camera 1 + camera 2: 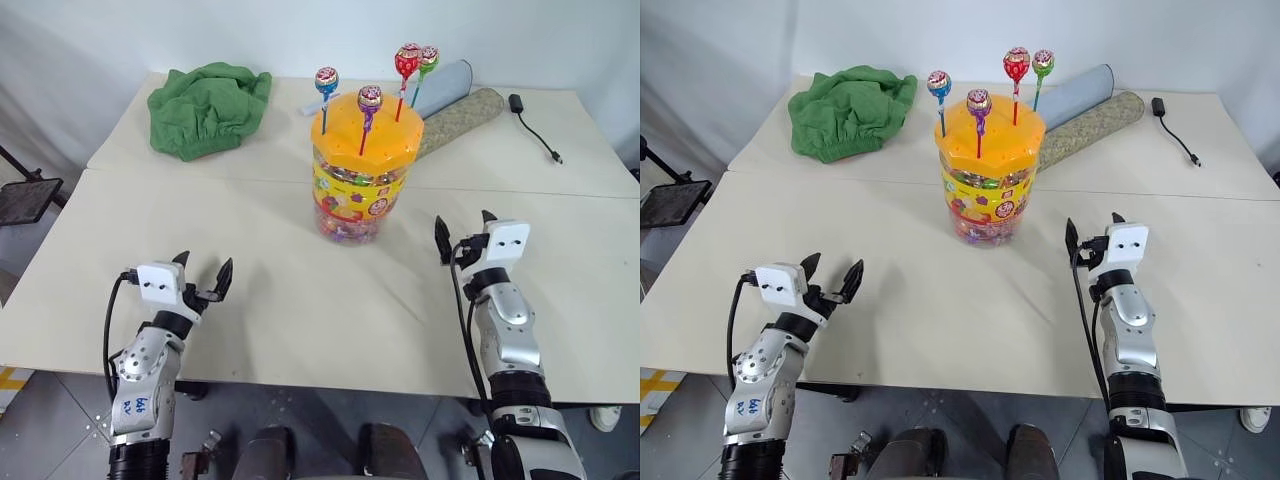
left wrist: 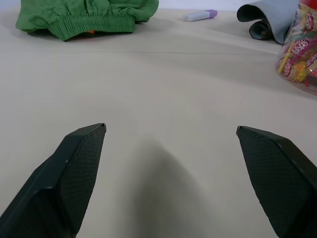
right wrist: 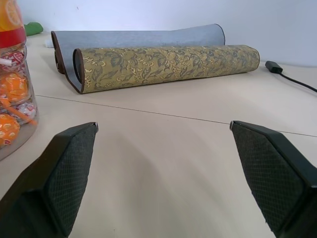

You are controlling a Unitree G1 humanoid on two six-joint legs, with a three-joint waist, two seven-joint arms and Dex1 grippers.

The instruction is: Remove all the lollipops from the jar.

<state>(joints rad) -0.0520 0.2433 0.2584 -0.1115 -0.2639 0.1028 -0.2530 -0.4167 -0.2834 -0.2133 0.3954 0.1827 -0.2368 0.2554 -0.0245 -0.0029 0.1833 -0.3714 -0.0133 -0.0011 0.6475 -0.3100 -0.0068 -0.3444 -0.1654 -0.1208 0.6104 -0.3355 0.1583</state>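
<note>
4 lollipops (image 1: 369, 98) upright in jar (image 1: 360, 190) lid (tools apart)

**Bench surface and contents**

The beige bench (image 1: 250, 280) carries the jar (image 1: 358, 180) at centre, a green cloth (image 1: 208, 107) at far left, two rolled mats (image 1: 455, 110) behind the jar, and a black cable (image 1: 535, 125) at far right.

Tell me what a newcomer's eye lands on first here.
The jar with its orange lid stands mid-table, four lollipops sticking up from the lid. Behind it to the left lies a crumpled green cloth. Nearer the camera, the left gripper and right gripper hover open and empty.
</note>
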